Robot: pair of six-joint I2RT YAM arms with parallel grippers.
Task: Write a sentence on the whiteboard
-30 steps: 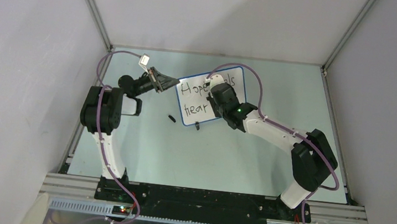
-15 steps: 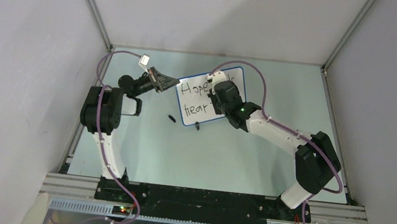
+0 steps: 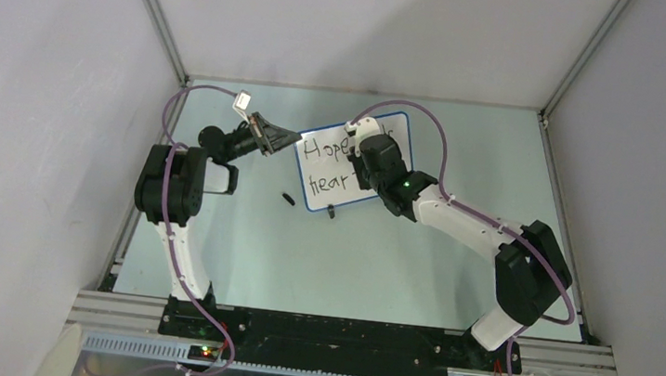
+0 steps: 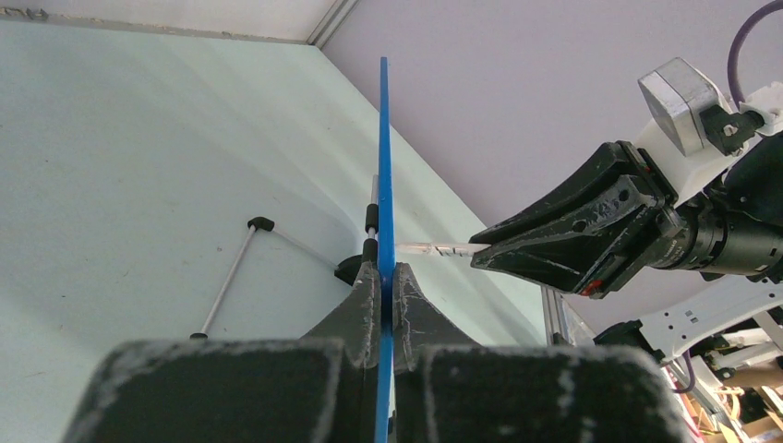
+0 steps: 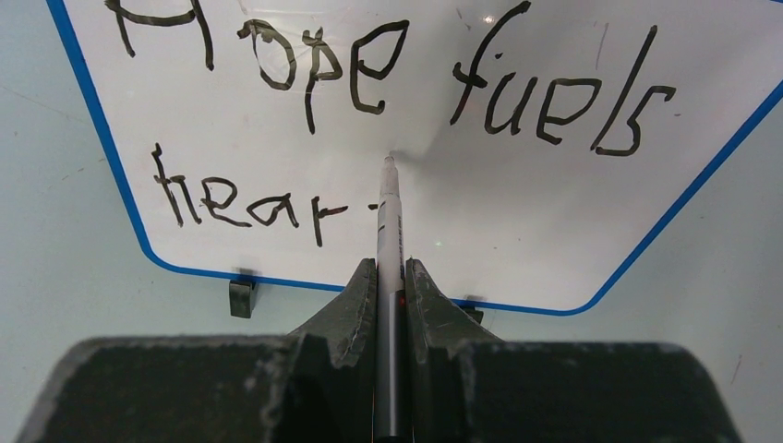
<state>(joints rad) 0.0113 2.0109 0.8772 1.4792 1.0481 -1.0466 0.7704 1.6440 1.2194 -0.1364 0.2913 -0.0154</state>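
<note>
The whiteboard (image 5: pixel 517 212) stands tilted up at the table's far middle, white with a blue frame (image 3: pixel 332 165). My left gripper (image 4: pixel 383 277) is shut on its left edge, seen edge-on as a blue strip (image 4: pixel 383 166). The sentence (image 5: pixel 379 69) reads "Hope fuels" on the top line and "hear" plus a short dash below. My right gripper (image 5: pixel 391 269) is shut on the slim marker (image 5: pixel 390 212), whose tip rests at the board just above that dash. The top view shows the right wrist (image 3: pixel 378 165) covering "fuels".
A small black cap (image 3: pixel 288 199) lies on the pale green table left of the board. Black clip feet (image 5: pixel 242 297) hold up the board's lower edge, and a thin wire stand (image 4: pixel 226 286) props it behind. Grey walls and metal posts (image 3: pixel 156 11) close in the table.
My right gripper with the marker has shifted slightly up and to the right along the board, then held still. The left arm and the board have not moved.
</note>
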